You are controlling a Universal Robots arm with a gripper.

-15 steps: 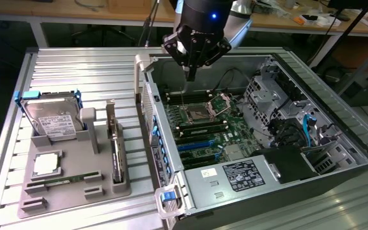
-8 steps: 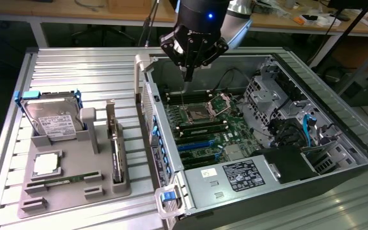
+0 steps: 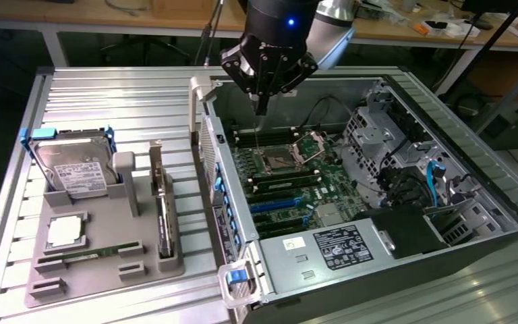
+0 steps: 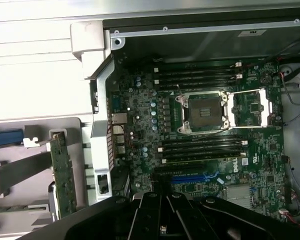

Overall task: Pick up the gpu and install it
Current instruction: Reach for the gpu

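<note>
The gpu (image 3: 162,210) stands on its edge in a slot of the grey holder (image 3: 106,273) on the exterior view's left, outside the computer case. In the wrist view the gpu (image 4: 63,175) shows as a narrow green board. My gripper (image 3: 260,108) hangs over the far end of the open case, above the motherboard (image 3: 286,179), well away from the gpu. Its dark fingers (image 4: 150,212) are shut together with nothing between them.
The holder also carries a silver hard drive (image 3: 70,165) with blue clips, a processor (image 3: 65,231) and a memory stick (image 3: 88,253). Inside the case are an open CPU socket (image 4: 202,112), a blue card slot (image 4: 195,177), a power supply (image 3: 331,246) and cables (image 3: 430,182).
</note>
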